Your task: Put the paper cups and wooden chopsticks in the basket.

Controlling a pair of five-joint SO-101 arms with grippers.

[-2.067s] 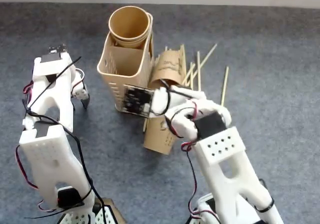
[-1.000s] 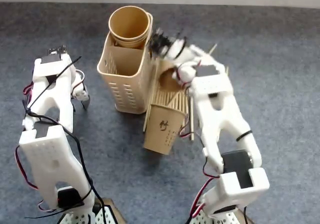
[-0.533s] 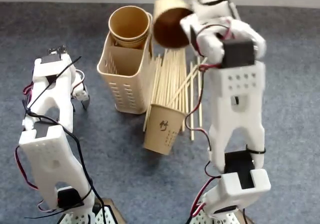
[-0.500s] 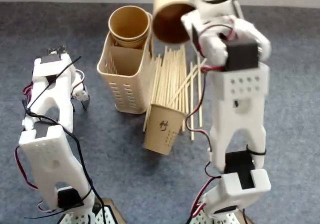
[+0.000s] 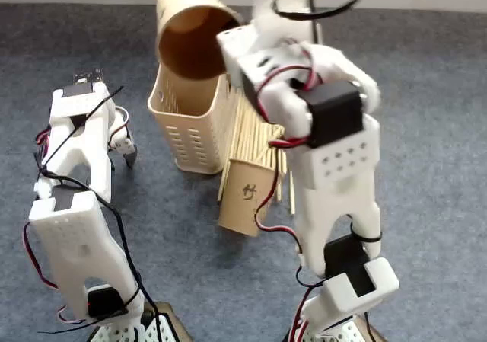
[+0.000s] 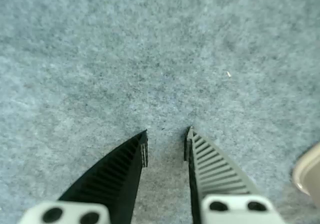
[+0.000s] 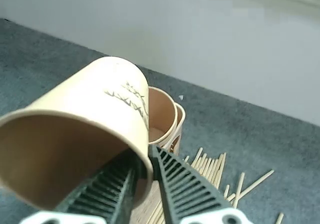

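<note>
High view, we saw the right gripper [image 5: 228, 43] clamping a tilted paper cup [image 5: 190, 30] above the basket [image 5: 183, 129], mouth facing the arms, chopsticks [image 5: 247, 125] lengthwise alongside, left wrist view, left gripper [image 6: 166, 136] parted over open carpet [image 6: 150, 44], right wrist view, cup wall pinched.

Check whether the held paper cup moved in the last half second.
Yes. The paper cup in the right end effector shifted left in the high view, from beside the basket to over its far end.
</note>
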